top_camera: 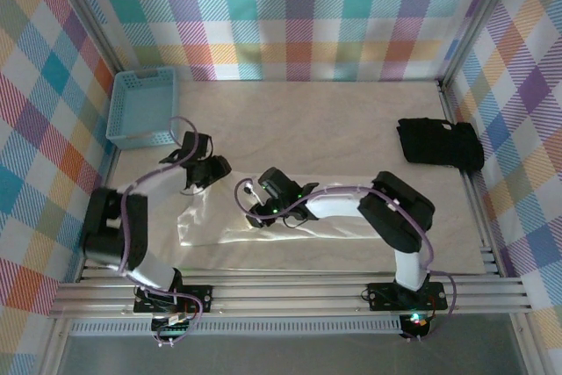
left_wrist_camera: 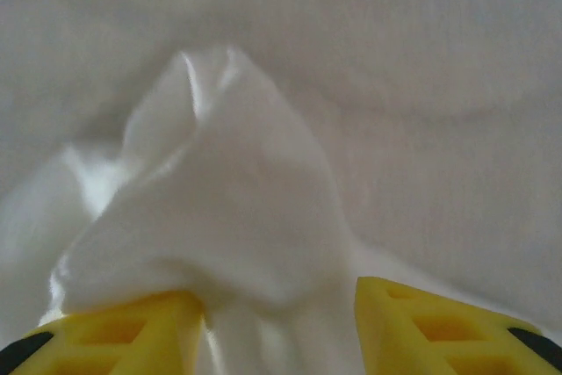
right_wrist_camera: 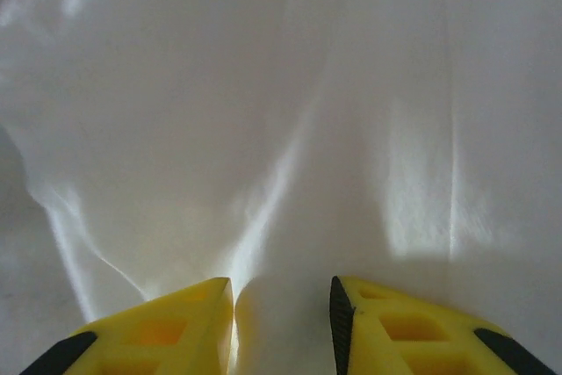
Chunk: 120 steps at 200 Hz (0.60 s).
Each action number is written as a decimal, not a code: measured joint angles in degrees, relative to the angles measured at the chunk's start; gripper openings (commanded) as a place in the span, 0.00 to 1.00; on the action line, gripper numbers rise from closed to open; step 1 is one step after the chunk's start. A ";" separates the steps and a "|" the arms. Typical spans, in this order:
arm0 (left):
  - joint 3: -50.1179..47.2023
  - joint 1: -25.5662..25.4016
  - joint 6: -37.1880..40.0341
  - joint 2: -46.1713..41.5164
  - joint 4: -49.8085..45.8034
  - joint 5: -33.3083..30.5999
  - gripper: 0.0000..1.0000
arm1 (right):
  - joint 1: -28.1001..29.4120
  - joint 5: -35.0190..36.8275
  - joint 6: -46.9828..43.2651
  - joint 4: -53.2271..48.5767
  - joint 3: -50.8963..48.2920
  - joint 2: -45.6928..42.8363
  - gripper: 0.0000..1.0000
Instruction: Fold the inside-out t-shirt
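The white t-shirt (top_camera: 211,226) is lying spread flat on the tabletop (top_camera: 334,120), at the near side between the two arms. The left gripper (top_camera: 204,169) is hanging over the shirt's far left corner. In the left wrist view, the left gripper (left_wrist_camera: 281,322) is holding its yellow fingers (left_wrist_camera: 132,331) well apart, with a loose peak of white cloth standing between them (it is leaning on the left-hand finger). The right gripper (top_camera: 262,204) is sitting low over the shirt's left part. In its wrist view, the right gripper (right_wrist_camera: 283,322) is showing a narrower gap, with a ridge of fabric running through it. Whether it is pinching that ridge cannot be told. A blue basket (top_camera: 118,116) is sitting at the far left, and a black folded garment (top_camera: 439,142) is lying at the right.
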 measured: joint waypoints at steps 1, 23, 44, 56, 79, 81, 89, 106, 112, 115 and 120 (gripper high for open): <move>0.39 0.02 0.02 0.52 0.15 -0.07 0.48 | 0.00 0.00 0.11 -0.04 0.00 0.17 0.35; 2.93 1.36 0.63 6.51 2.10 -1.75 0.48 | -0.07 0.28 1.07 0.24 -0.24 0.13 0.37; 3.85 2.34 1.01 7.23 2.27 -1.97 0.50 | -0.07 0.46 0.85 -0.28 -0.42 -0.28 0.41; 4.02 2.54 1.46 7.02 1.95 -2.19 0.51 | -0.07 0.52 0.57 -1.77 -0.42 -0.98 0.43; 3.80 2.97 2.84 4.02 -1.07 -3.74 0.57 | -0.15 0.59 -0.15 -5.16 -0.42 -3.85 0.46; 3.69 3.06 2.89 3.58 -1.27 -3.98 0.58 | -0.20 0.50 -0.35 -5.31 -0.42 -4.15 0.46; 3.21 3.63 3.30 1.38 -2.32 -4.79 0.61 | -0.44 0.20 -0.50 -5.84 -0.42 -5.51 0.47; 1.38 5.77 3.85 -4.48 -4.04 -5.79 0.70 | -0.70 -0.22 -0.70 -6.49 -0.42 -8.85 0.50; 0.61 6.64 4.00 -6.45 -4.55 -6.01 0.74 | -0.87 -0.31 -0.83 -6.51 -0.42 -10.10 0.51; 0.15 7.19 3.72 -7.50 -4.81 -6.05 0.76 | -0.87 -0.42 -0.87 -6.51 -0.42 -10.62 0.51; -0.48 7.85 4.02 -8.87 -5.27 -6.03 0.81 | -0.92 -0.44 -0.90 -6.54 -0.42 -11.52 0.53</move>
